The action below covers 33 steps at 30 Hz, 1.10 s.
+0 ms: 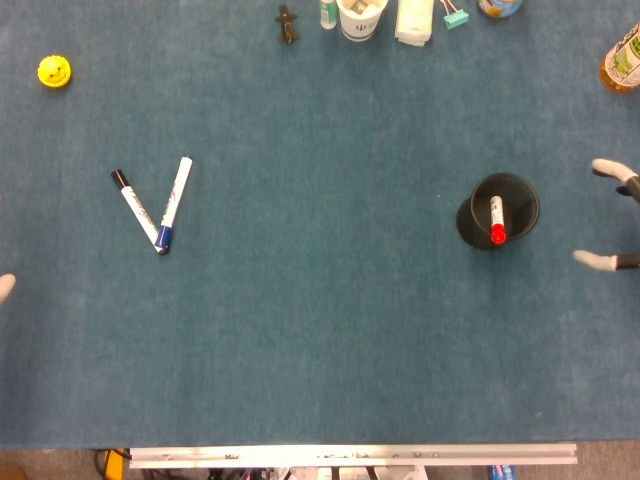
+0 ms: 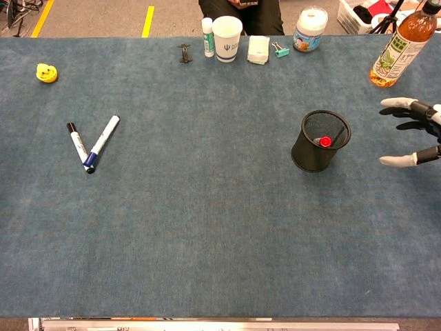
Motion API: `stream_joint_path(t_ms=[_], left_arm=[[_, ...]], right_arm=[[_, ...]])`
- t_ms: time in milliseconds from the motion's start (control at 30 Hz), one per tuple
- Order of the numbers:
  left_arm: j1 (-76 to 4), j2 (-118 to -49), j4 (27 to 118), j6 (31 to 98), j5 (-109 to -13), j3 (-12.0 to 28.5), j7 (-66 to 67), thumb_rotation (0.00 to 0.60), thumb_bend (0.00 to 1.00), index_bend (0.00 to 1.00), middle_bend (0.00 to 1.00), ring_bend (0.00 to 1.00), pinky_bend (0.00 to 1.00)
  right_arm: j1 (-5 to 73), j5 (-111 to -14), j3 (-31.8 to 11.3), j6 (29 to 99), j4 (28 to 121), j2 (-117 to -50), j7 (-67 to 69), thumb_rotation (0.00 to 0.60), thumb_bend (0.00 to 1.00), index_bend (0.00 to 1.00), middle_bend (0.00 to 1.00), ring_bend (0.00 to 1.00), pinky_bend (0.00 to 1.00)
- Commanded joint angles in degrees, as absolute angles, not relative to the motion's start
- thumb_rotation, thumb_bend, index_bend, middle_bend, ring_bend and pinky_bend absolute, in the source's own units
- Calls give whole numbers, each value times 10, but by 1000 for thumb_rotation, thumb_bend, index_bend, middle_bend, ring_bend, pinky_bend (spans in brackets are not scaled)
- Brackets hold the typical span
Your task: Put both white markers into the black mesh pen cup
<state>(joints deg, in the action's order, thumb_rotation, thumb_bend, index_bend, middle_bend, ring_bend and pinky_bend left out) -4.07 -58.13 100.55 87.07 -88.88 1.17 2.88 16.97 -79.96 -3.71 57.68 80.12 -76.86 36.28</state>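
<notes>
Two white markers lie in a V at the left of the blue table: one with a black cap point(image 1: 134, 209) point(image 2: 77, 144), one with a blue cap point(image 1: 174, 202) point(image 2: 100, 142). Their lower ends meet. The black mesh pen cup point(image 1: 497, 211) point(image 2: 319, 141) stands at the right with a red-capped marker point(image 1: 496, 220) point(image 2: 323, 141) inside. My right hand point(image 1: 615, 215) point(image 2: 415, 131) comes in from the right edge, fingers spread, holding nothing, a little right of the cup. Of my left hand only a fingertip point(image 1: 5, 287) shows at the left edge.
A yellow duck point(image 1: 54, 71) point(image 2: 46, 72) sits at the far left. Along the far edge stand a black clip point(image 2: 184, 53), a glue stick point(image 2: 207, 37), a paper cup point(image 2: 227, 38), a white pad point(image 2: 258, 49), a jar point(image 2: 310, 29) and a tea bottle point(image 2: 395, 52).
</notes>
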Motion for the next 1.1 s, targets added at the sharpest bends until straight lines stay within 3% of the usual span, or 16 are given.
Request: stream_joint_path(t_ms=[33, 800, 1100], left_arm=[[-39, -579, 1006, 872, -888, 11, 27, 600, 130, 250, 215, 163, 162], [-31, -565, 1010, 880, -894, 8, 5, 600, 130, 250, 215, 163, 162], [-30, -562, 1010, 882, -895, 8, 1, 600, 130, 249, 215, 163, 162]], right_arm=[[187, -795, -45, 559, 782, -794, 369, 600, 0, 166, 183, 92, 165], [239, -824, -42, 540, 710, -882, 372, 600, 0, 213, 228, 132, 165], [248, -832, -40, 547, 686, -907, 386, 600, 63, 243, 252, 160, 169]])
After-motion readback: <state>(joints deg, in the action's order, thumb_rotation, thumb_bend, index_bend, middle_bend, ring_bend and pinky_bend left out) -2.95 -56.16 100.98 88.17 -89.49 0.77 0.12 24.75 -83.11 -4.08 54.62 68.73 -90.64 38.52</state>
